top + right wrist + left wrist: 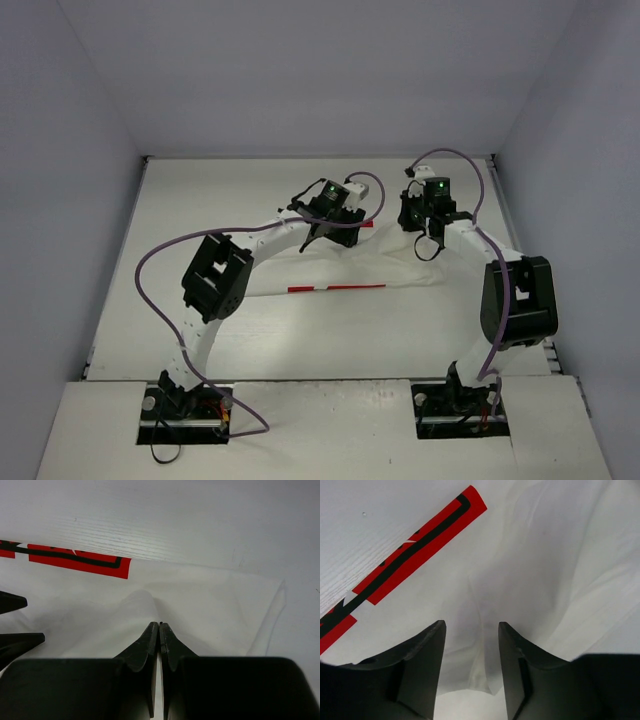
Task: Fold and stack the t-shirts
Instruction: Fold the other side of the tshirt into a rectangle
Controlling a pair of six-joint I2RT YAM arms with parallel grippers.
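In the left wrist view, your left claw is standing parted over a raised crease of the t-shirt, gripping nothing, with the red print just beside it. In the right wrist view, your right claw is pinching shut on a pucker of the white cloth. From above, the shirt is lying on the desk between both arms, looking partly folded. By my judgement, you are still needing more folds, and stacking is not yet begun.

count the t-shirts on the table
1: a white t-shirt with a red print lies in the middle of the table. No second one shows, though another could be hidden beneath it.
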